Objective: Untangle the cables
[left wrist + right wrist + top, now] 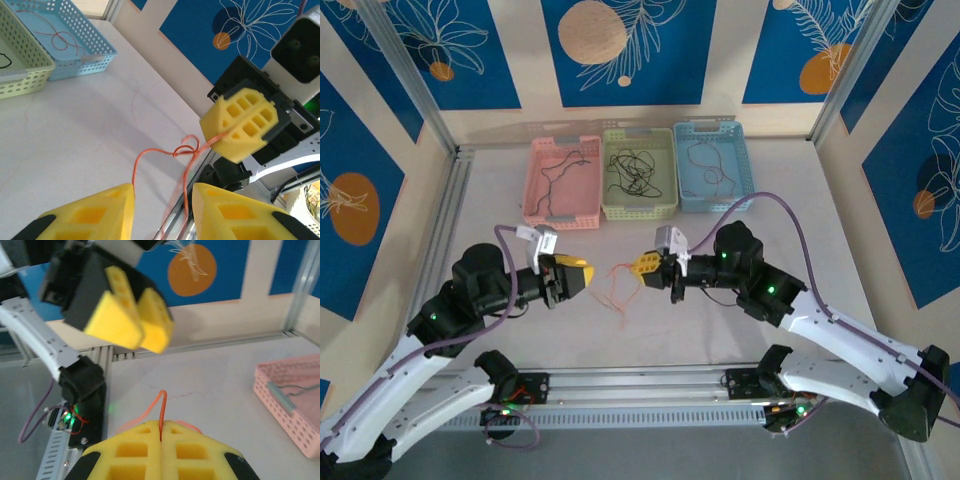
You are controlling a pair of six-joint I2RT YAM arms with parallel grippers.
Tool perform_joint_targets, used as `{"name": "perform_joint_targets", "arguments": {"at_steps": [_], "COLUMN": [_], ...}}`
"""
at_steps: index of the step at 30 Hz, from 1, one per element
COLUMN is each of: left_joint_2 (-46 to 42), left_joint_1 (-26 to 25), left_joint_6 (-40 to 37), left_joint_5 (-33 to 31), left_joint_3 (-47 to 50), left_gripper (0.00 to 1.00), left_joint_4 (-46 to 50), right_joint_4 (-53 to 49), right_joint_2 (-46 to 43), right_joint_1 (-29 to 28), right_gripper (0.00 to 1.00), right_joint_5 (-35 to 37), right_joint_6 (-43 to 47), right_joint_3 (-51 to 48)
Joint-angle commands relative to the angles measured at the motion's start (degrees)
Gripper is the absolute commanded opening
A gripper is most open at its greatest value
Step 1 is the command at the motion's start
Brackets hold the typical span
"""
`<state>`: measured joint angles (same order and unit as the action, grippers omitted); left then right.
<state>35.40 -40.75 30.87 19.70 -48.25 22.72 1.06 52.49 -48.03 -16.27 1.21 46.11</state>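
A thin orange cable (618,285) hangs looped above the white table between my two grippers. My right gripper (161,432) is shut on one end of it, and the strand (162,405) rises out of the closed yellow pads. In the left wrist view the cable (150,152) has a small knot (185,149) just short of the right gripper's pads (242,125). My left gripper (162,207) is open, with two orange strands running down between its fingers, one against the left pad. From above, the left gripper (588,277) faces the right gripper (640,267) a short way apart.
Three baskets stand at the back: a pink basket (535,190) with a dark cable, a green basket (640,208) with tangled black cables, and a blue basket (748,170) holding a red cable (57,37). The metal rail (640,385) runs along the near edge.
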Motion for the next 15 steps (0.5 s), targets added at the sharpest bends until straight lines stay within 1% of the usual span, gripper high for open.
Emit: {"name": "perform_joint_targets", "arguments": {"at_steps": [1, 3, 5, 7, 10, 12, 15], "left_joint_2": [-0.94, -0.69, -0.83, -1.03, -1.03, -0.9, -1.2], "left_joint_1": [0.1, 0.07, 0.07, 0.06, 0.09, 0.13, 0.08], "left_joint_6": [0.13, -0.01, -0.13, -0.33, -0.8, -1.3, -1.76], "left_joint_5": [-1.69, -1.51, -1.96, -2.51, -3.25, -3.83, -4.36], "left_joint_3": [-0.05, -0.02, 0.31, 0.58, 0.52, 0.27, 0.17], "left_gripper": [0.35, 0.36, 0.4, 0.4, 0.41, 0.41, 0.41], "left_joint_4": [-0.67, -0.41, -0.25, 0.01, 1.03, 2.05, 3.27], "right_joint_4": [1.72, 2.01, 2.18, 2.38, 2.48, 1.5, 1.16], "right_joint_2": [-0.75, -0.75, -0.47, -0.28, 1.14, 3.6, 7.71], "right_joint_1": [3.08, 4.74, 6.26, 7.62, 10.2, 13.81, 20.66], "right_gripper": [0.0, 0.0, 0.0, 0.0, 0.0, 0.0, 0.0], "right_joint_5": [1.49, 1.31, 1.83, 2.01, 6.04, 9.45, 7.43], "right_joint_6": [-3.61, -5.15, -6.79, -7.9, -9.21, -11.1, -16.53], "right_joint_3": [2.05, 2.51, 2.94, 3.35, 5.21, 8.26, 12.6]}}
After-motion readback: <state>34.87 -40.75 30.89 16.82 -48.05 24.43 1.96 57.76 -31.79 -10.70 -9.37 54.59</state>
